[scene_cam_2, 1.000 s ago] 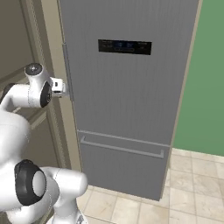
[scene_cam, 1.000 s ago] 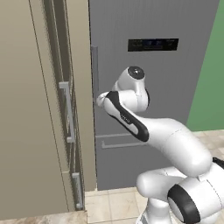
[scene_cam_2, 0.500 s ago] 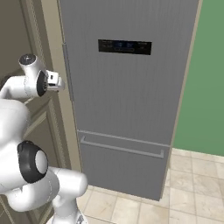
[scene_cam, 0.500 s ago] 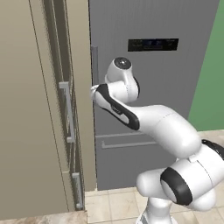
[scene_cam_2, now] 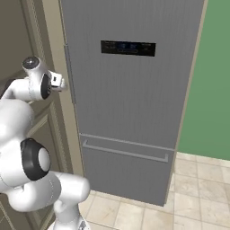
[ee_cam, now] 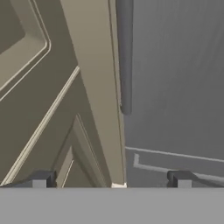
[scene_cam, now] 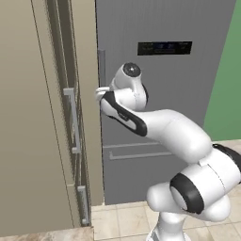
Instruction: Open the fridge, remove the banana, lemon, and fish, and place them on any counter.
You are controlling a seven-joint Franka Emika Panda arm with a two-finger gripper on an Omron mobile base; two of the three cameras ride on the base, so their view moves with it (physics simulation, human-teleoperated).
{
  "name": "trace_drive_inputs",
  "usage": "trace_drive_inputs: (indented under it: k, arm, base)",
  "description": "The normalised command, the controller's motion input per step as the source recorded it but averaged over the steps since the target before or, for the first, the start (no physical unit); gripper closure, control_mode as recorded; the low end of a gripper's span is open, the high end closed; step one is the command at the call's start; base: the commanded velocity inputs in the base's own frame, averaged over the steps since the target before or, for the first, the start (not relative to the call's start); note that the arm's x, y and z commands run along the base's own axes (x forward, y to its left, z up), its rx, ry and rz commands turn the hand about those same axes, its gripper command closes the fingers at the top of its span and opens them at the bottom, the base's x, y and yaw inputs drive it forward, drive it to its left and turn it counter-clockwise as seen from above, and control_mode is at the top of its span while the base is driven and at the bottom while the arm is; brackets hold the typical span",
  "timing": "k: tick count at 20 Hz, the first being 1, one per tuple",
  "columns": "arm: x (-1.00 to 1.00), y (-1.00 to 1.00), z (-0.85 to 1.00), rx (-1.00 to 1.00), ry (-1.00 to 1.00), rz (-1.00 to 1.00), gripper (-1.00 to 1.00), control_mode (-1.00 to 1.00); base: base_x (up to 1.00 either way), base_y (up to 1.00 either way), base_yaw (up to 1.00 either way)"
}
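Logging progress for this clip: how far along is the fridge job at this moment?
Nothing looks done: the fridge door is shut, so the banana, lemon and fish are out of sight. In hand: the gripper, fingers spread, is lined up just short of the vertical handle. Left: grasp, open the door, move all three items to a counter.

The fridge [scene_cam_2: 130, 103] is closed, so its inside is hidden. Its top is cut off by the upper edge in both base views. The handle [ee_cam: 124, 57] runs out of the top of the hand view, and in the left base view the arm covers its lower part. On the display [scene_cam_2: 128, 47] the signs are too small to read. In the left base view the fingertips of the hand [scene_cam: 100, 92] show near the handle. The cabinet [scene_cam: 42, 117] is cut by the left edge.
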Motion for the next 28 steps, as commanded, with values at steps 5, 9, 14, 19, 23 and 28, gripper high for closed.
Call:
trace_drive_inputs:
  k: [5,9,14,19,23,28]
  arm:
    - [0.43,-0.12,0.02,0.17,0.00,0.00,-1.00,-1.00]
    - [0.30,-0.02,0.10,0.09,0.00,0.00,-1.00,-1.00]
    - [0.40,0.00,0.03,0.02,0.00,0.00,-1.00,-1.00]
    - [0.46,0.00,0.00,0.00,0.00,-0.01,-1.00,-1.00]
    - [0.40,0.00,0.00,0.00,0.00,-0.05,-1.00,-1.00]
    - [0.32,0.05,0.00,0.00,-0.01,-0.02,-1.00,-1.00]
  base:
    - [0.00,0.00,0.00]
    - [0.00,0.00,0.00]
    - [0.00,0.00,0.00]
    - [0.00,0.00,0.00]
    - [0.00,0.00,0.00]
    - [0.00,0.00,0.00]
